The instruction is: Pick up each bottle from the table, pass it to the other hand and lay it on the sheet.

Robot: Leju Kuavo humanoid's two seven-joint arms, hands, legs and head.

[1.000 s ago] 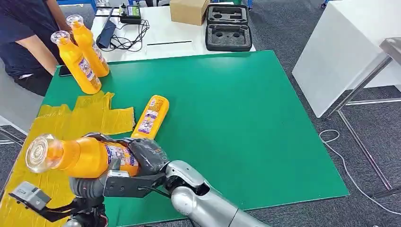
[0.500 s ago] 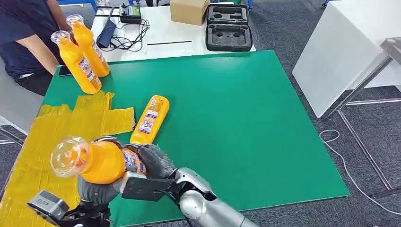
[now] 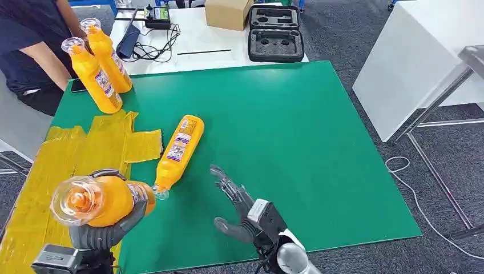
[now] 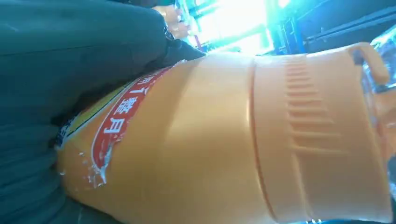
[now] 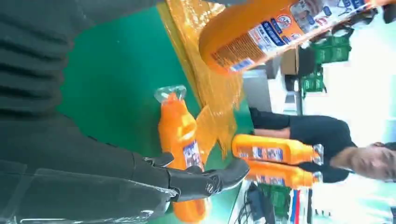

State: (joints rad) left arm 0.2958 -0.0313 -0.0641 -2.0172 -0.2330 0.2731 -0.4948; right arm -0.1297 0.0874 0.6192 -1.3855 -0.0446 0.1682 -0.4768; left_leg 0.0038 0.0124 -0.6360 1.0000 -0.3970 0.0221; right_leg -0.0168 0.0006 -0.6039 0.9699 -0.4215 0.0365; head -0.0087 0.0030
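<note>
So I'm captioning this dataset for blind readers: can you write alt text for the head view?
The robot's left hand holds an orange plastic bottle over the yellow sheet; its right hand hovers open above the green table. Another bottle lies there, and two more stand beyond.

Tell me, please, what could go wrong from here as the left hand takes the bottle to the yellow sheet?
1. The left hand grips the held bottle around its upper body alone, base end unsupported; it might tip or slip.
2. The lying bottle sits beside the yellow sheet, its cap close to the held one; lowering could knock it rolling.
</note>
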